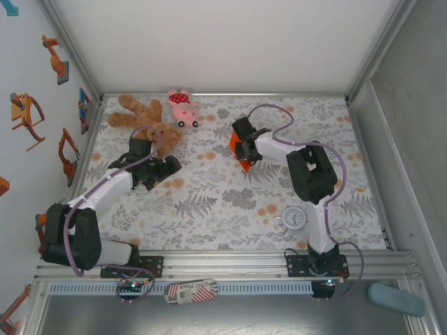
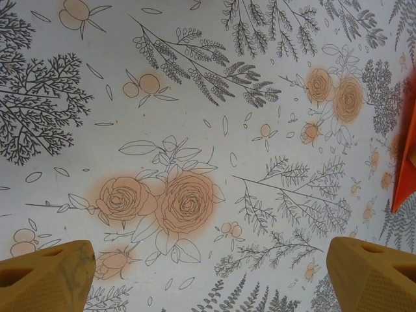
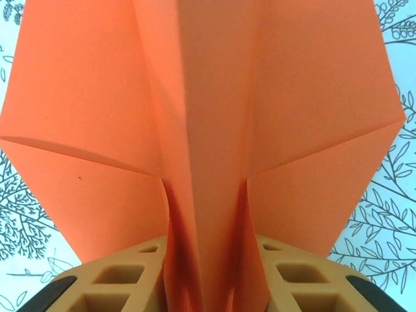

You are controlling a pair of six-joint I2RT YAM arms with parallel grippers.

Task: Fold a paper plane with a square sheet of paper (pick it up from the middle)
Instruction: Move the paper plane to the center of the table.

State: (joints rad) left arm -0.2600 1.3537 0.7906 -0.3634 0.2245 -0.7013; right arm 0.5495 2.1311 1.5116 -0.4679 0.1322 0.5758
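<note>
The orange paper plane [image 3: 208, 117], its wings flared either side of a raised centre crease, lies toward the far middle of the floral tablecloth [image 1: 223, 206], with the right gripper [image 3: 208, 286] part open around that central fold. The left gripper [image 2: 208, 279] hovers with jaws apart over bare cloth near the teddy bear [image 1: 143, 118]. Folding appears to be in its closing stage. The next move likely calls for sharpening the crease without crumpling the thin paper.
</note>
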